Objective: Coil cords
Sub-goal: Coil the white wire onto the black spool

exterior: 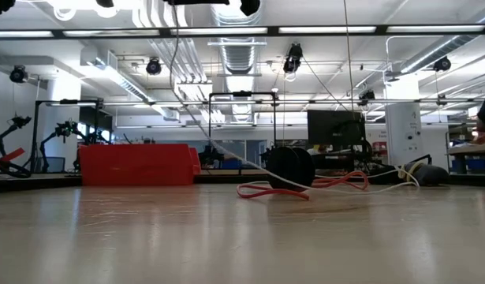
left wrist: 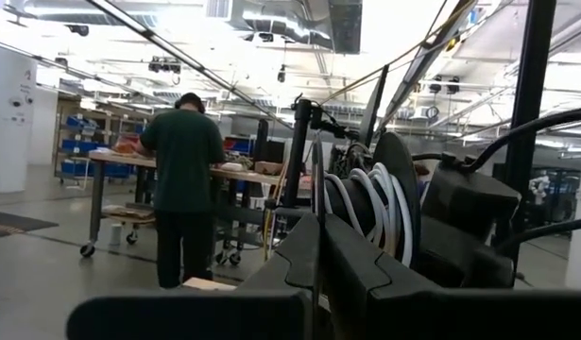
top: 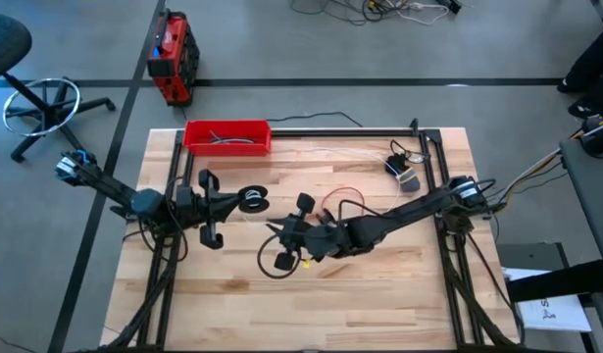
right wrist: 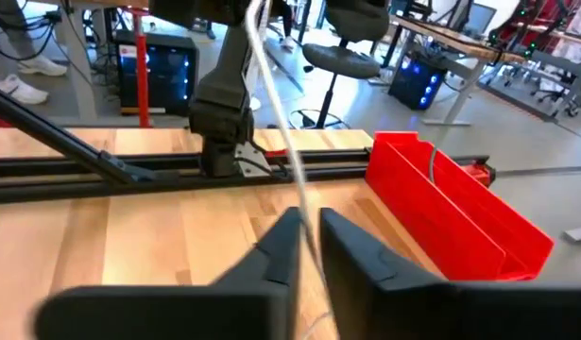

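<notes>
Two cords: white cord [left wrist: 370,203] partly wound on a black spool at the left gripper; red cord [exterior: 275,192] lies loose on the table [top: 379,294], on the same side of the right gripper as the red tray [top: 227,136].
Left gripper [top: 244,199]: just in front of the tray, clenched on the spool with the white loops.
Right gripper [right wrist: 306,247]: further from the tray, mid-table, fingers nearly closed, pinching the white strand.
Risk: my guess, loops slip off the spool if the strand goes slack, or it snags the red cord lying nearby.
Room: plenty of bare wood on the near side away from the tray; frame rails [top: 436,186] hem in both sides.
</notes>
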You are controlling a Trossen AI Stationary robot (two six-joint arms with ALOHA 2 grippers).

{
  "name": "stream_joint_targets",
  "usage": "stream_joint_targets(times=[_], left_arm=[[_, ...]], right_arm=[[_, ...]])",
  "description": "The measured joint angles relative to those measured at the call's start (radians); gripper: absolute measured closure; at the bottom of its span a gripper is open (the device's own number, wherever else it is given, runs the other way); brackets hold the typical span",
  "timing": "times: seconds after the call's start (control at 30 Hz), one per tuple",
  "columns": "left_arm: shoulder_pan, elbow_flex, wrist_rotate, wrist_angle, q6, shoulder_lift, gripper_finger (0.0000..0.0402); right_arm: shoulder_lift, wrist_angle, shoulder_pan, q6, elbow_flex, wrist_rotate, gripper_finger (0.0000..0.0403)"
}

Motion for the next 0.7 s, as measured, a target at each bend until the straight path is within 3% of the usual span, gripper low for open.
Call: stream_joint_targets(times=[0.07, 0.17, 0.27, 0.4, 0.47, 0.6, 0.7], left_arm=[[0.0, 0.0, 0.004, -0.001, 0.0, 0.001, 0.0401], [-0.001, 0.0, 0.055, -0.008, 0.009, 0.001, 0.0401], [-0.008, 0.0, 0.131, -0.027, 0.038, 0.001, 0.0401], [-0.006, 0.0, 0.13, -0.109, 0.067, 0.001, 0.0401], [0.0, -0.001, 0.115, -0.143, 0.077, 0.001, 0.0401], [0.01, -0.002, 0.02, -0.154, 0.089, 0.021, 0.0401], [0.01, -0.002, 0.032, -0.16, 0.106, 0.042, 0.0401]], right_arm=[[0.0, -0.004, 0.0, -0.004, 0.0, 0.0, 0.0391], [-0.023, -0.074, 0.001, -0.013, 0.0, 0.036, 0.0396], [-0.088, -0.26, 0.003, 0.042, 0.019, 0.115, 0.04], [-0.177, -0.472, 0.001, 0.18, 0.063, 0.117, 0.0401], [-0.214, -0.516, 0.001, 0.229, 0.075, 0.083, 0.0401], [-0.258, -0.527, -0.001, 0.324, 0.087, -0.094, 0.0402], [-0.262, -0.528, -0.005, 0.389, 0.091, -0.143, 0.0402]])
